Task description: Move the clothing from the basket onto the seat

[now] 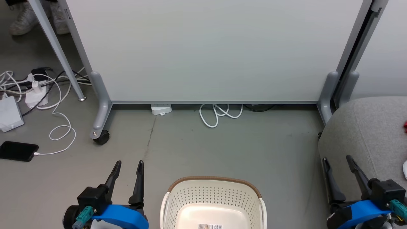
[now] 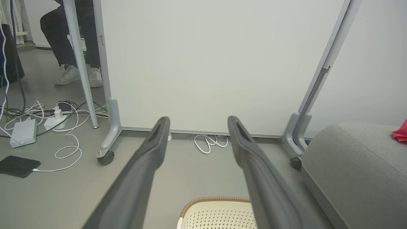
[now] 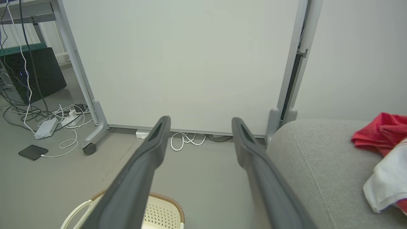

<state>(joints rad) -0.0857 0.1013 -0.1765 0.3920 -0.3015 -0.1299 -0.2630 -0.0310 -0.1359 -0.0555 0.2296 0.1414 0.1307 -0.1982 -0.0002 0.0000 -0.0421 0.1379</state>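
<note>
The cream basket (image 1: pixel 213 194) with a brown rim sits on the floor at the bottom centre of the head view, its inside bare apart from a label; its rim also shows as basket (image 2: pixel 216 203) and basket (image 3: pixel 165 203). Red and white clothing (image 3: pixel 386 140) lies on the grey seat (image 3: pixel 324 165) at the right; a red corner of clothing (image 2: pixel 401 133) and the seat (image 1: pixel 365 133) show too. My left gripper (image 1: pixel 128 167) is open to the left of the basket. My right gripper (image 1: pixel 336 160) is open at the seat's left edge. Both hold nothing.
A white partition panel (image 1: pixel 206 51) on castor feet (image 1: pixel 101 137) stands across the back. Cables, chargers and a black phone (image 1: pixel 17 151) lie on the floor at the left. A white cable coil (image 1: pixel 219 113) lies under the panel. A person's shoes (image 2: pixel 78 74) show behind the partition.
</note>
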